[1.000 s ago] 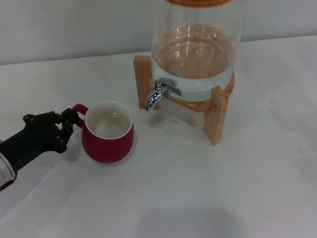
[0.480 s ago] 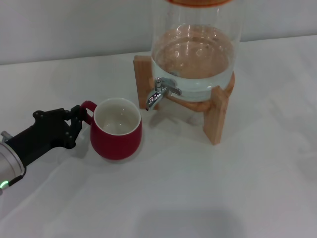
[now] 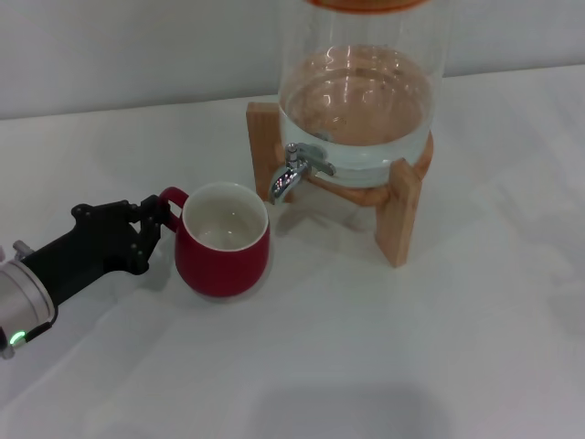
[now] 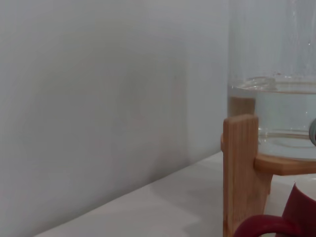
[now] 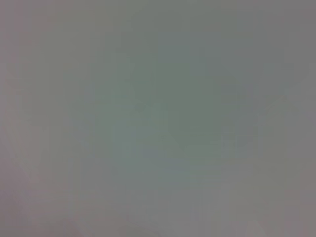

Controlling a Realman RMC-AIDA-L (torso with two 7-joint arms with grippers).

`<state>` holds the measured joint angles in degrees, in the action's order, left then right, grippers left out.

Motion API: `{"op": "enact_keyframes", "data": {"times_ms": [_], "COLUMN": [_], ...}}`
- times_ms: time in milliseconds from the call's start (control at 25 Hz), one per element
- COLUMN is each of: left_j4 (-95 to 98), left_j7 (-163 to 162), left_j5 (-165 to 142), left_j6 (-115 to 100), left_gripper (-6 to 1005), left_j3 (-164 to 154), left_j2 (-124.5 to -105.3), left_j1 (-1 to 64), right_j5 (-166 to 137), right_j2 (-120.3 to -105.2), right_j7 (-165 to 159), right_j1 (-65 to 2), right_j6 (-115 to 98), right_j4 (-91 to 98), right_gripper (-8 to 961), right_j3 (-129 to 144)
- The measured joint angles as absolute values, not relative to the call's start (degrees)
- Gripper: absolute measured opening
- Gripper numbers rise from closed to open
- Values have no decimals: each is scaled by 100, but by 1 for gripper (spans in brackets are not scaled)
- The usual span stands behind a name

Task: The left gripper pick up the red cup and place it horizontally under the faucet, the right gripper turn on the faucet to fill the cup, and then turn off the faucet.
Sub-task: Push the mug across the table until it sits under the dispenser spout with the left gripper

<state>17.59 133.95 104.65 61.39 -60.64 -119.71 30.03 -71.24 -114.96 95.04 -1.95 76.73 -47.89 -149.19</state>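
The left tool (image 3: 155, 224) is clamped on the handle of the upright red cup (image 3: 222, 251); beyond the cup, the tap (image 3: 291, 174) sits just above its rim.

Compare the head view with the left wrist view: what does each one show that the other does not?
Only the head view shows the left gripper, closed on the handle of the red cup, the cup's empty cream inside, and the faucet just beyond its rim. Only the left wrist view shows the jar's waterline from the side. Both show the cup, the wooden stand and the glass jar.
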Motion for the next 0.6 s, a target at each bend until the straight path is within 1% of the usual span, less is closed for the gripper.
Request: {"op": "enact_keyframes", "data": {"times_ms": [600], "left_j4": [1315], "left_j7": [13460], "left_j5": [10441], "left_j6": [5922], "left_gripper": [98], "left_j3": [-6063], "left_j2": [-11970], "left_j1": [3376], "right_j5": [-7133], "right_j2": [-11496], "right_j7": [9510], "right_j1": [-203], "right_j6": [7673], "right_j4": [-4789], "right_gripper": [723], "right_j3": [-14905]}}
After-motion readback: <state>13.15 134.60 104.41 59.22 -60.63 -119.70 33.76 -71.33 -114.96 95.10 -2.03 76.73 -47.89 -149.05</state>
